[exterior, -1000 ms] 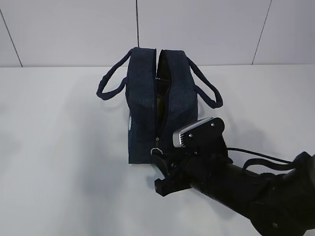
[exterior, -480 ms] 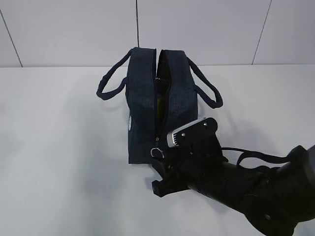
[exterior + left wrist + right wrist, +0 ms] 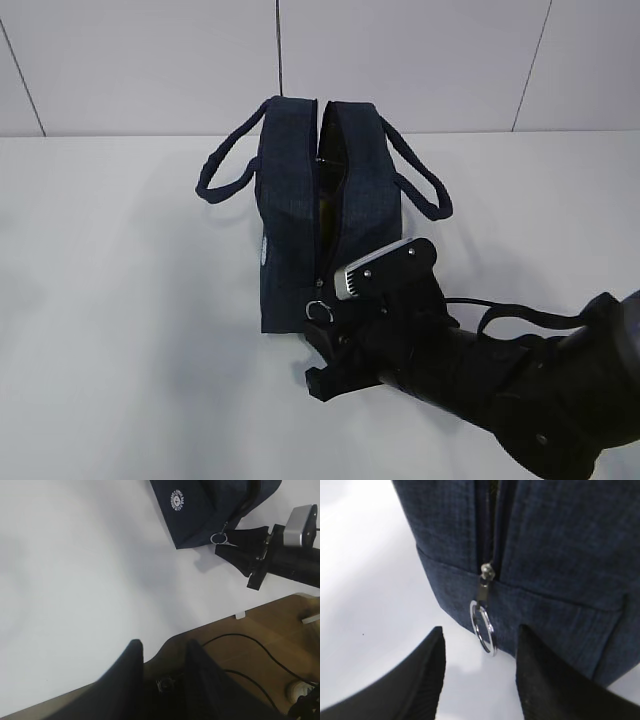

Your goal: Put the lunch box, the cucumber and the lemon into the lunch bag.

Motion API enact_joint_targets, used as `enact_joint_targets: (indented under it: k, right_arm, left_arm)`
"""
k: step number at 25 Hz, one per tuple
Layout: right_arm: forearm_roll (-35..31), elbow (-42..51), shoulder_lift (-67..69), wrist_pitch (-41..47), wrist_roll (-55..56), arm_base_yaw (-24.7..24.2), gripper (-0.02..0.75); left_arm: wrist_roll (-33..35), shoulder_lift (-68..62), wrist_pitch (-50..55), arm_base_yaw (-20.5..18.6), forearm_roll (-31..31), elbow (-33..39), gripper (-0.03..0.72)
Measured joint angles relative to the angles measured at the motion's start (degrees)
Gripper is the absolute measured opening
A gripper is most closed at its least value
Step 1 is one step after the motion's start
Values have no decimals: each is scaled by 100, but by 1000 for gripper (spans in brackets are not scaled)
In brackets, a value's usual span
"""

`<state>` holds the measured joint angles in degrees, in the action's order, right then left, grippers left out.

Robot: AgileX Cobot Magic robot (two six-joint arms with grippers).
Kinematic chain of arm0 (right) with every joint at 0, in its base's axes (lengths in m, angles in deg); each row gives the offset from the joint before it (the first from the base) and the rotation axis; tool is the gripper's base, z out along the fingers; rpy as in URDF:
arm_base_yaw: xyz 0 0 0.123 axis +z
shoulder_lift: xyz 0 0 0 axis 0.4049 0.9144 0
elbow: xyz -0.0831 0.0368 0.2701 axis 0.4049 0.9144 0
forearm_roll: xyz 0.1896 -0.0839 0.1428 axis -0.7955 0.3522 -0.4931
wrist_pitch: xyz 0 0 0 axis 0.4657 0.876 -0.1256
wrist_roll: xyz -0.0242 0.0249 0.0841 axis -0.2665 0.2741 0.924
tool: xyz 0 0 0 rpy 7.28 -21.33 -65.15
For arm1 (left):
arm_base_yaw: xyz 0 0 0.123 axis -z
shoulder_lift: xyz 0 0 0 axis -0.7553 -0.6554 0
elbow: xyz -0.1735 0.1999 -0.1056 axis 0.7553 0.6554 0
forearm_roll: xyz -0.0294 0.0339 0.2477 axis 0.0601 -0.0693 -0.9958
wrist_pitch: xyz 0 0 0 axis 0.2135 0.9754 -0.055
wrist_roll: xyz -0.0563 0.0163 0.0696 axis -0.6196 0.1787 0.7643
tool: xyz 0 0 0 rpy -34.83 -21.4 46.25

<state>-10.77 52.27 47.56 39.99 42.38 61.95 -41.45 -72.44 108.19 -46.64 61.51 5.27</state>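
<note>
Right fingers (image 3: 480, 675) flanking ring pull (image 3: 483, 626)

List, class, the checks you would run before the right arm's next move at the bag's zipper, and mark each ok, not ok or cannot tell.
1. right gripper open: ok.
2. ring pull lies between the jaws, ungripped: ok.
3. lunch bag upright on the table: ok.
4. Zipper open along the top: ok.
5. left gripper away from the bag: ok.
6. Items inside the bag: cannot tell.
</note>
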Motion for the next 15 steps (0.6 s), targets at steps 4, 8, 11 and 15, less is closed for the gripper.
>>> enact_joint_targets:
  k: [4,8,11,15]
  right_arm:
    - [21,0,104,-171,0,0,347]
    - [33,0,127,-242,0,0,348]
    - [33,0,127,-356,0,0,348]
    - [33,0,127,-415,0,0,348]
  left_arm:
    - [0,0,0,0,36,0,186]
    - [0,0,0,0,84,0,186]
    - [0,0,0,0,84,0,186]
    - [0,0,0,0,98,0,186]
